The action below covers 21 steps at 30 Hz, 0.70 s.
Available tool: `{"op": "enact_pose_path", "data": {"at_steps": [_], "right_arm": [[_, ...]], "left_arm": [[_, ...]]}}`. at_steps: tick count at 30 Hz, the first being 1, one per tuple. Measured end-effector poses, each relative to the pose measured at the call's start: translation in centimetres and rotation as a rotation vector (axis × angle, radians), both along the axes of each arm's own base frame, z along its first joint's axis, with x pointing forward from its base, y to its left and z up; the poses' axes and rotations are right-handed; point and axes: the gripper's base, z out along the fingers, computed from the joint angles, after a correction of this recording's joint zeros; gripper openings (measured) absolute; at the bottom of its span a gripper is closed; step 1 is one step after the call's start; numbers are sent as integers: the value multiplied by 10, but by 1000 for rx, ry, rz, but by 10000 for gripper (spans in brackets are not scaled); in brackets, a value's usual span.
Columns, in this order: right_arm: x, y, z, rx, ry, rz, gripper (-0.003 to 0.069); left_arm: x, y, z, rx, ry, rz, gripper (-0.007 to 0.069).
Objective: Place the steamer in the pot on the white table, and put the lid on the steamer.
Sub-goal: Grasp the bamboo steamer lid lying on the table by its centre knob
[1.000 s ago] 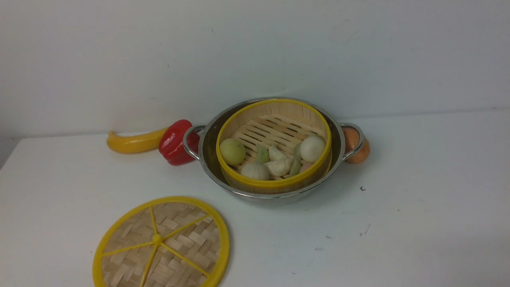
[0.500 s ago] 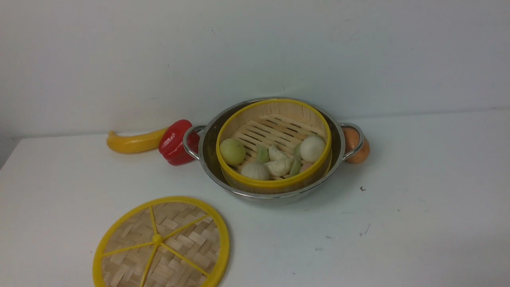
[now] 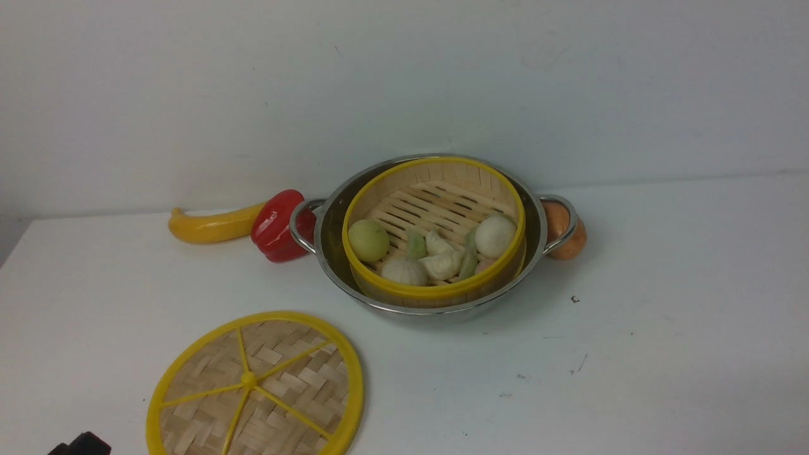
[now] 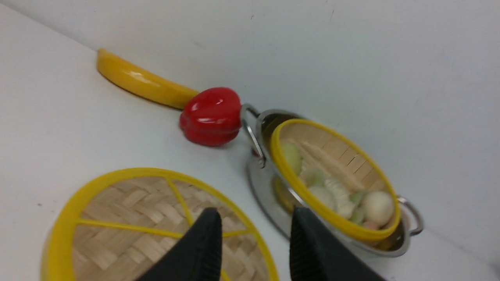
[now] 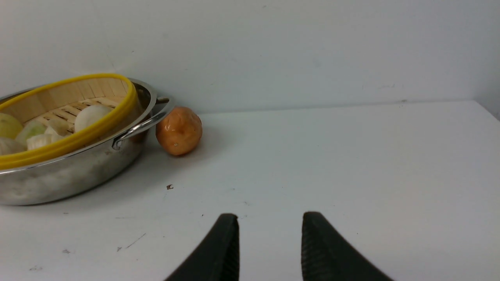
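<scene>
Steel pot (image 3: pixel 331 251), handles left and right, holds the steamer (image 3: pixel 442 174) upright.

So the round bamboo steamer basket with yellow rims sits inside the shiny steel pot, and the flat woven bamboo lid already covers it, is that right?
Not quite. The steamer does sit inside the pot, but the lid lies flat on the white table, apart from the pot; the front view shows it.

Shiny steel pot (image 3: pixel 331 243), apparently bamboo lid (image 3: pixel 256 383)
</scene>
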Motion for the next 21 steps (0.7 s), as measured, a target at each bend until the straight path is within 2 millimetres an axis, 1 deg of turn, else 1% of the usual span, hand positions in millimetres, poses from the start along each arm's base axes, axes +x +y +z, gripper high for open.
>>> {"op": "enact_pose_path", "data": {"at_steps": [3,4,5,7,8,9,11,13,15,17,18,19,20,21], "right_arm": [[0,0,0,0,0,0,243],[0,0,0,0,0,0,243],[0,0,0,0,0,0,243],[0,0,0,0,0,0,243],[0,0,0,0,0,0,243],[0,0,0,1,0,0,243],[0,0,0,2,0,0,243],[0,0,0,3,0,0,243],[0,0,0,4,0,0,243],[0,0,0,4,0,0,243],[0,0,0,4,0,0,243],[0,0,0,4,0,0,243],[0,0,0,4,0,0,243],[0,0,0,4,0,0,243]], "left_arm": [[-1,-1,3,-43,-3,-13,241],[-3,-5,13,-23,-17,-50,241],[-4,-6,19,-10,-25,-68,241],[-9,-12,38,72,-49,-129,241],[-12,-15,51,135,-54,-171,241],[-13,-18,62,192,-46,-208,241],[-12,-21,76,264,-16,-254,241],[-8,-25,96,373,78,-341,241],[8,-26,107,456,251,-433,241],[22,-23,121,544,371,-478,241],[33,-20,125,583,445,-500,241],[49,-17,126,613,532,-524,241],[60,-14,130,647,571,-525,241],[75,-12,130,666,622,-540,241]]}}
